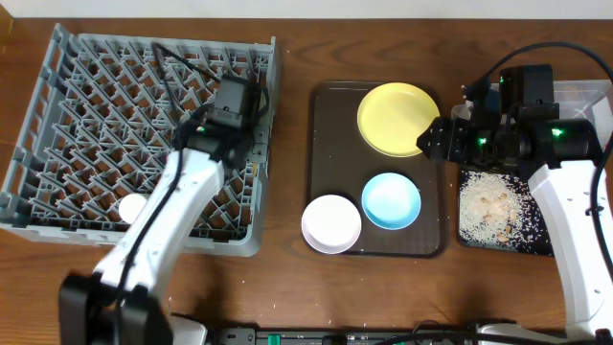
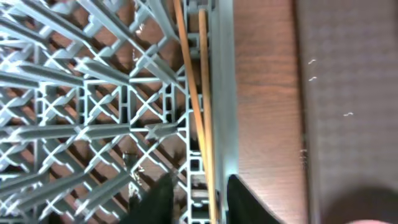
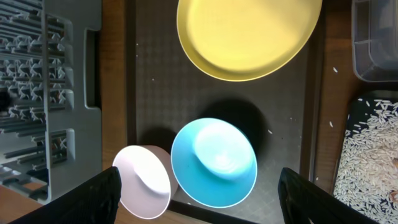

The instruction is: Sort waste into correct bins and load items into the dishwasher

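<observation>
The grey dish rack (image 1: 57, 125) fills the left side, with a white cup (image 1: 129, 206) in its front part. My left gripper (image 1: 251, 96) hovers over the rack's right edge, open. In the left wrist view its fingers (image 2: 199, 202) straddle two wooden chopsticks (image 2: 198, 93) lying along that edge. My right gripper (image 1: 428, 141) is open and empty at the yellow plate's (image 1: 397, 117) right rim. In the right wrist view its fingers (image 3: 202, 199) spread wide above the light blue bowl (image 3: 214, 163) and white bowl (image 3: 143, 180). Rice scraps (image 1: 488, 206) lie in the black tray (image 1: 546, 244). The wrapper and paper are out of view.
The plate and both bowls (image 1: 391, 200) (image 1: 331, 222) sit on a dark brown serving tray (image 1: 321, 144) at the middle. A clear tub (image 1: 584, 96) stands at the back right behind the black tray. Bare wooden table lies between rack and serving tray.
</observation>
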Robot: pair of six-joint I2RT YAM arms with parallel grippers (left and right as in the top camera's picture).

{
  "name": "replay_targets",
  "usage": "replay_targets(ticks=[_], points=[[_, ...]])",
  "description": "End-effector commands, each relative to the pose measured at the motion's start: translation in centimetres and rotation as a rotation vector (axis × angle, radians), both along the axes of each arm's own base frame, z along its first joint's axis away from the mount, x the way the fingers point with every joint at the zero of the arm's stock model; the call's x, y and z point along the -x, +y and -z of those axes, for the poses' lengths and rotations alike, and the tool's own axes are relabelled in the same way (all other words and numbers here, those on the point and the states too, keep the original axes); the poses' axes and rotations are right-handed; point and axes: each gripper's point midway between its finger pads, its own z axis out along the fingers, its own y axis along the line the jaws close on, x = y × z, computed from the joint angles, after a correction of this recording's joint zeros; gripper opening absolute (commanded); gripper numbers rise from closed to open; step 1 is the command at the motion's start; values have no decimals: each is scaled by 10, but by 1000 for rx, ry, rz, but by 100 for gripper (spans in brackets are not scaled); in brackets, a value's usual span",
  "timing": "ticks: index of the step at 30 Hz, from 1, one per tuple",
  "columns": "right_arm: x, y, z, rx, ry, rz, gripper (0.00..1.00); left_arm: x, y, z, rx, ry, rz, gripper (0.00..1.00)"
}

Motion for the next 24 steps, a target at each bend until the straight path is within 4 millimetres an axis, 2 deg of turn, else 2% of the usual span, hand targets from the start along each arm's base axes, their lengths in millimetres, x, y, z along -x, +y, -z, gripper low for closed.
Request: replay_targets(ticks=[1, 2, 4, 9, 12, 15, 18, 21, 23, 24], points=[[-3, -3, 0, -2, -1, 13, 79, 5, -13, -55, 118, -123, 41, 46], [-4, -3, 0, -2, -4, 12, 79, 9, -17, -68, 151, -153, 60, 55], [-5, -2, -1, -2, -8, 12, 79, 19, -21, -95, 202, -219, 89, 66], [-3, -1, 2, 13, -15, -23, 75, 45, -15, -156, 249, -396, 105, 84], [6, 8, 16, 16, 29, -54, 70, 59, -11, -179, 266, -466, 109, 86], [20, 20, 38, 20, 82, -94, 66, 67, -9, -183, 270, -477, 111, 87], [26, 27, 53, 20, 103, -109, 64, 70, -8, -176, 265, -445, 106, 87], [25, 26, 58, 13, 111, -85, 62, 69, -11, -166, 268, -402, 116, 87], [20, 19, 57, 28, 94, -54, 62, 68, -21, -159, 298, -364, 148, 86], [16, 11, 55, 37, 91, -14, 62, 66, -27, -155, 314, -344, 168, 82]])
